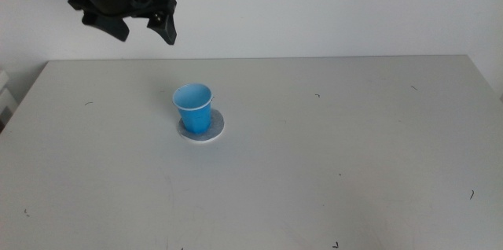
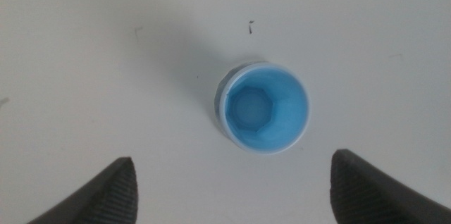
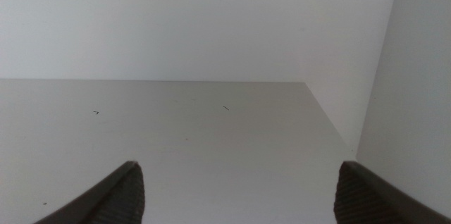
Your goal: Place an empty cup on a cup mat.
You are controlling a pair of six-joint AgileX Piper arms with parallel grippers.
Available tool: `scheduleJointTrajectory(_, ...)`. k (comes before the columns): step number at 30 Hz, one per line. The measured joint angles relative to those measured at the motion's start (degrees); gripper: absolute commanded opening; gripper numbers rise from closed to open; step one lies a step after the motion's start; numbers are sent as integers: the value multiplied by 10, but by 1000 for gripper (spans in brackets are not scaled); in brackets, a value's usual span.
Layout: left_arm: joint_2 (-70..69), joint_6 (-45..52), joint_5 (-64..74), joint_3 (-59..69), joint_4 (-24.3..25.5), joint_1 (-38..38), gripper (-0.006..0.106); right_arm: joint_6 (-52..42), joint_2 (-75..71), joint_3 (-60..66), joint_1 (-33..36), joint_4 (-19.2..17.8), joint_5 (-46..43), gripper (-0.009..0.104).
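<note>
The blue cup (image 1: 193,108) stands upright on the grey cup mat (image 1: 214,130) in the middle of the table, a little left of centre. From above, the cup (image 2: 266,109) is empty and covers most of the cup mat (image 2: 221,91), of which only a thin sliver shows. My left gripper (image 1: 144,30) hangs open high above the table, up and to the left of the cup, holding nothing. In its wrist view the left gripper (image 2: 232,182) has wide-apart jaws. My right gripper (image 3: 236,189) is open too, out of the middle view.
The grey table (image 1: 314,163) carries only small dark specks. Its back edge meets a white wall (image 1: 314,6). In the right wrist view a table corner (image 3: 306,83) and the wall behind it show.
</note>
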Motion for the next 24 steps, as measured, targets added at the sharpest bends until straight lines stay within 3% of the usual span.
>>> scheduleJointTrajectory(4, -70, 73, 2, 0, -7, -1, 104, 0, 0, 0, 0, 0, 0, 94)
scheduleJointTrajectory(11, -200, 115, 4, 32, 12, -1, 104, 0, 0, 0, 0, 0, 0, 94)
scheduleJointTrajectory(17, -360, 115, -7, 180, 33, 13, 104, 0, 0, 0, 0, 0, 0, 94)
scheduleJointTrajectory(24, -542, 116, -172, 420, 34, 59, 104, 0, 0, 0, 0, 0, 0, 94)
